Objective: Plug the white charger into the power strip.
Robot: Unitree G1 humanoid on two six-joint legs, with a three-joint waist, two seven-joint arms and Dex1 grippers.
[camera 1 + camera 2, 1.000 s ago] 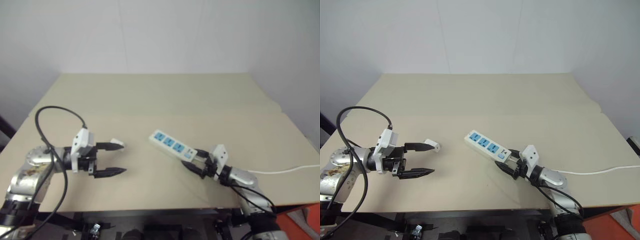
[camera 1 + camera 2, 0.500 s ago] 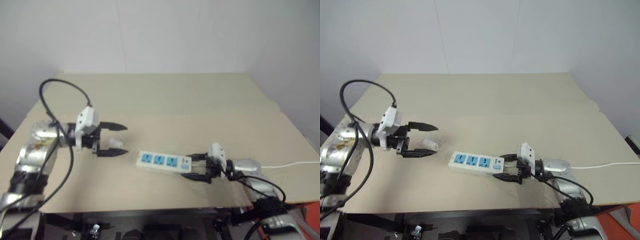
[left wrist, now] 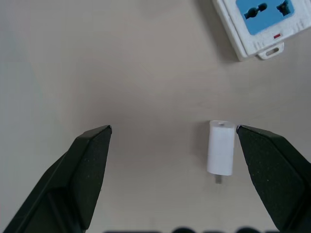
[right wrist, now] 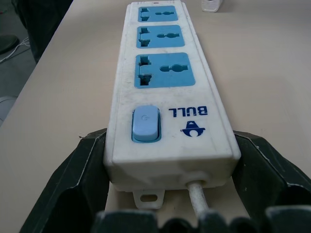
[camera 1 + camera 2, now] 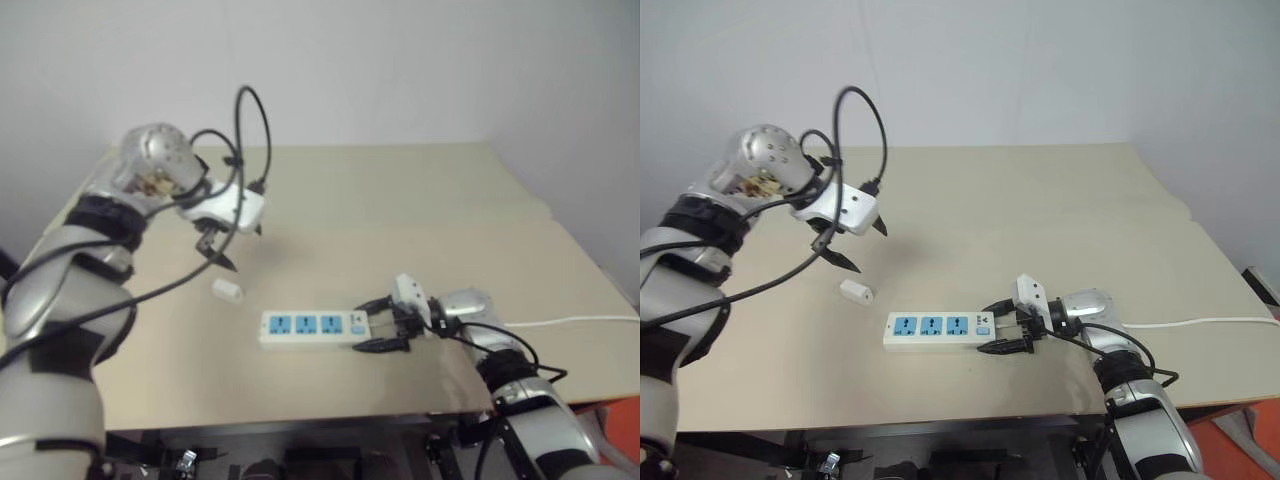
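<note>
Though near strip [image 5: 312, 326], charger [image 5: 228, 291] unhemmed

The left claw [image 3: 172, 179] hangs over the beige desk [image 3: 121, 63] with its two black fingers [image 3: 80, 170] spread wide apart. The charger [image 3: 221, 153] lies flat on the desk between them, just beside one finger's tip and well apart from the other; a small metal prong sticks out of one of its ends. One end of the strip [image 3: 255, 26] lies apart from the charger, showing one blue socket and a small mounting tab.
</note>
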